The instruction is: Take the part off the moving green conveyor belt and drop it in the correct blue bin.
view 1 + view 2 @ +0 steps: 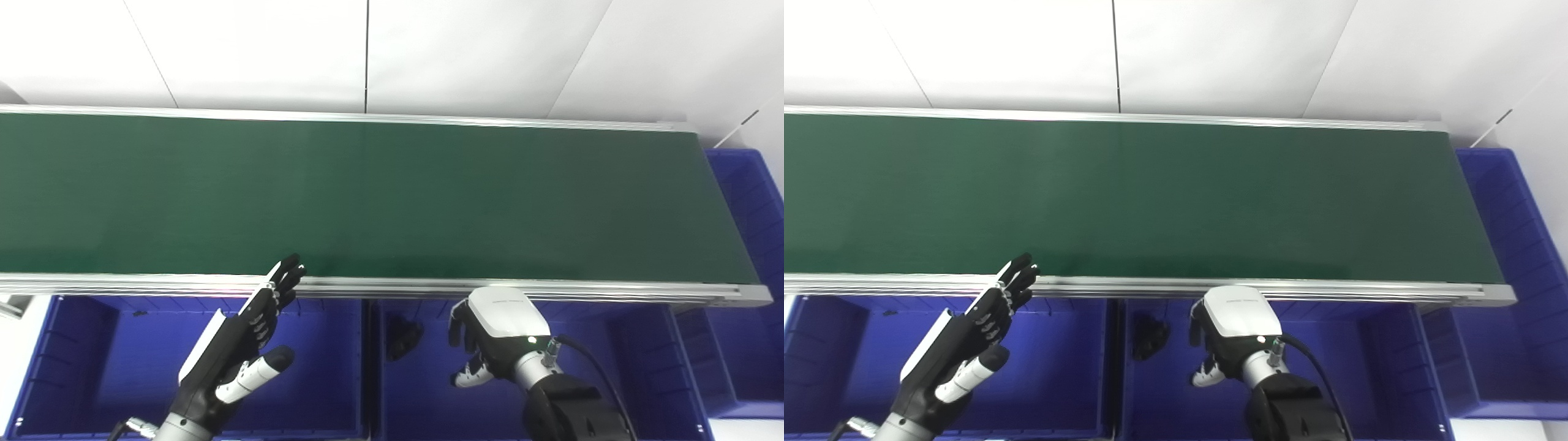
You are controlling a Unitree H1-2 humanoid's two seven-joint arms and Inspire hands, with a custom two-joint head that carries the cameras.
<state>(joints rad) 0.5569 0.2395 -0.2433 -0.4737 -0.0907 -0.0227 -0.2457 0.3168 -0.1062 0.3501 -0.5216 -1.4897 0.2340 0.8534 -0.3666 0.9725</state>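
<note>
The green conveyor belt [392, 196] runs across the view and carries no part. A small black part [403, 337] lies in the middle blue bin [422, 398], below the belt's near rail; it also shows in the right eye view [1150, 334]. My right hand [496, 331] hovers over that bin just right of the part, back up, fingers hanging down and apart, holding nothing. My left hand [245, 343] is open over the left blue bin [79, 367], fingers stretched up to the belt's near rail.
The silver rail [551, 288] edges the belt's near side. A third blue bin [750, 196] stands past the belt's right end. A white wall lies behind the belt.
</note>
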